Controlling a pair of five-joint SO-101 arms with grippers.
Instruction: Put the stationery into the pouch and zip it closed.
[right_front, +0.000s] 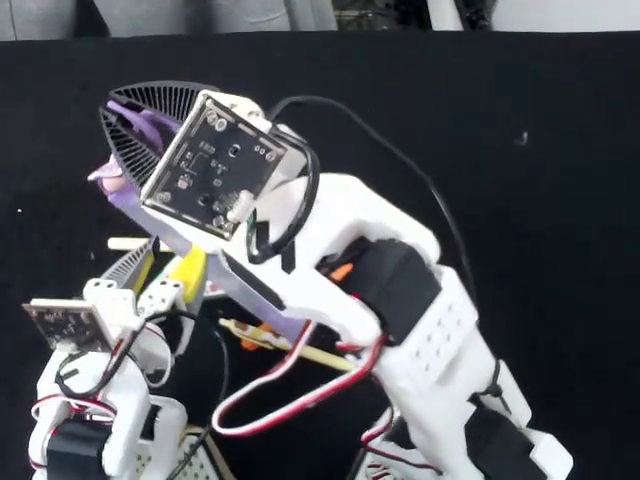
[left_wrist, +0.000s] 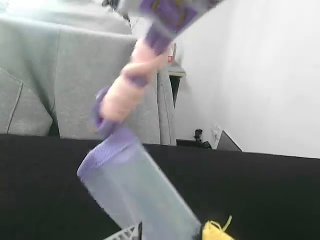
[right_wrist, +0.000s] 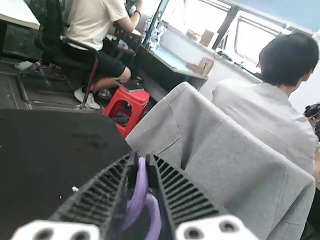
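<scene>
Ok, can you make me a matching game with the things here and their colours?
Things:
1 pouch
2 table
3 stool
4 right arm

Colours:
a red
b white
c purple
d black

Pairs: 1-c, 2-d, 3-a, 4-b

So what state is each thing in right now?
Pouch: lifted off the table, hanging tilted; whether its zip is open or closed can't be made out.
Strap: pinched between the right fingers.
Right fingers: shut on the strap.
Stationery: lying on the table, outside the pouch.
</scene>
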